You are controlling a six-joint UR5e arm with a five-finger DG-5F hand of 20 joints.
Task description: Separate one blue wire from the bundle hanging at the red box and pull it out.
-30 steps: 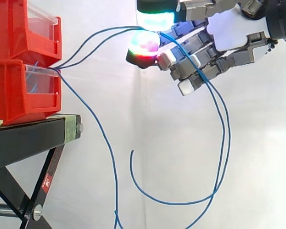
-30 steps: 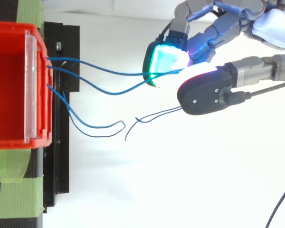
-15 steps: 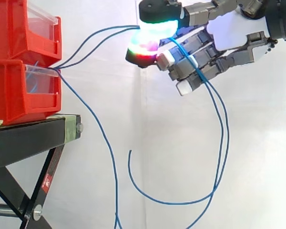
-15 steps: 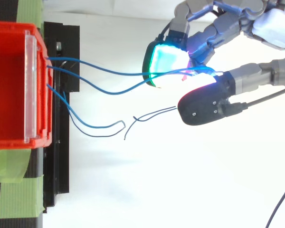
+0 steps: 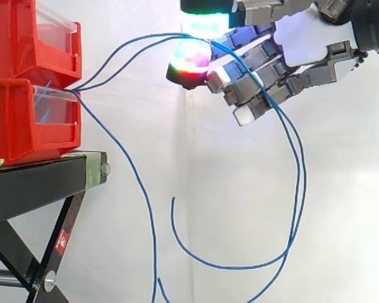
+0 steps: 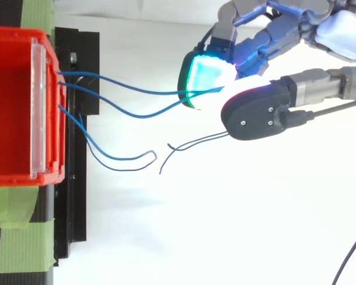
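Backdrop: a white curtain (image 5: 347, 189) closes the room behind the work; seen from above, the ground beneath is a plain white surface (image 6: 225, 231).

Support: a black stand (image 5: 38, 183) carries two red bins, the upper bin (image 5: 12, 38) stacked on the lower bin (image 5: 16, 129); each has a clear front panel (image 5: 50, 108); green tape (image 6: 15, 249) lies along the stand's top.

Task item: the blue wires leave the front of the lower bin; two of them, the upper wire (image 6: 148, 92) and the lower wire (image 6: 139, 115), run side by side through the air to the hand (image 5: 303, 44); a third wire (image 5: 136, 180) drops from the bin, past the stand's edge, towards the floor.

Hand: raised to the right of the bins, well clear of them; fingers curled, glowing fingertips (image 5: 189, 62) pressed together where the two wires arrive; it grasps blue wire, though whether one or both sit in the pinch cannot be settled; beyond the hand, the trailing lengths (image 5: 297, 189) hang down in a wide loop.
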